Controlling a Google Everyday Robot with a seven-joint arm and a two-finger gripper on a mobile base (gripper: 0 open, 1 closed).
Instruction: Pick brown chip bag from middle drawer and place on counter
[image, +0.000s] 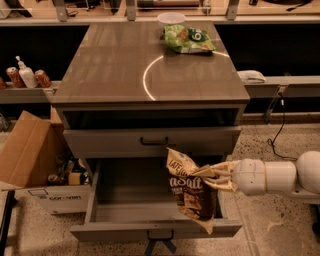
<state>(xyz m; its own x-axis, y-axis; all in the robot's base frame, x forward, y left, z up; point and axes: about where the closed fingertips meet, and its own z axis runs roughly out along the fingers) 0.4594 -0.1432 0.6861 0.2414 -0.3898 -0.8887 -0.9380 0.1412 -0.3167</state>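
Note:
My gripper comes in from the right on a white arm and is shut on the brown chip bag. The bag, dark brown and cream with white "Salt" lettering, hangs from the fingers, lifted above the right side of the open middle drawer. The drawer's grey inside shows nothing else in it. The counter, a glossy grey-brown top with a curved light reflection, is above and behind the bag.
A green chip bag and a white bowl sit at the counter's back. The upper drawer is slightly out. An open cardboard box stands at left; cans and a bottle on a side ledge.

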